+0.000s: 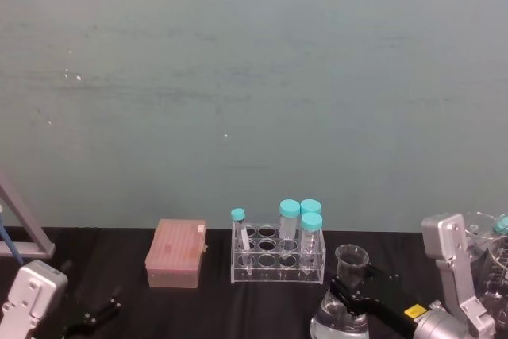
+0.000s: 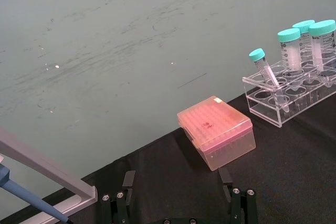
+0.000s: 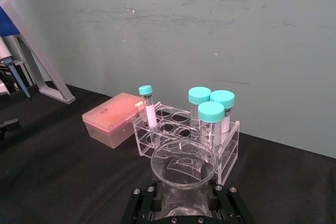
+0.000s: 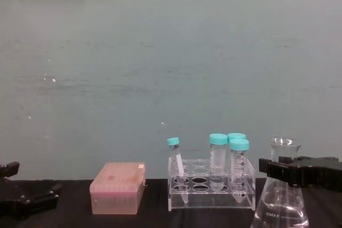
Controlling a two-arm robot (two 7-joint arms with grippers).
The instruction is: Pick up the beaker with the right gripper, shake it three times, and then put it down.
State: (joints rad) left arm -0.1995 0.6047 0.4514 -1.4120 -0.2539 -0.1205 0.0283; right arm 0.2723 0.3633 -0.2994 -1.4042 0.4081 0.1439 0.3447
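Glass beaker (image 1: 343, 303) is sitting on the black surface (image 1: 214, 307) right of the tube rack (image 1: 278, 258) in the head view, right pincer (image 1: 355, 295) clamping its neck. Chest view: beaker (image 4: 281, 204) is getting gripped just under the rim. Left pincer (image 2: 178, 195) is idling open near the pink box (image 2: 216, 131).

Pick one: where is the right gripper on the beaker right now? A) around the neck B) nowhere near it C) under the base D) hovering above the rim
A: the right gripper sits around the narrow neck of the beaker, just below the flared rim, in the chest view.
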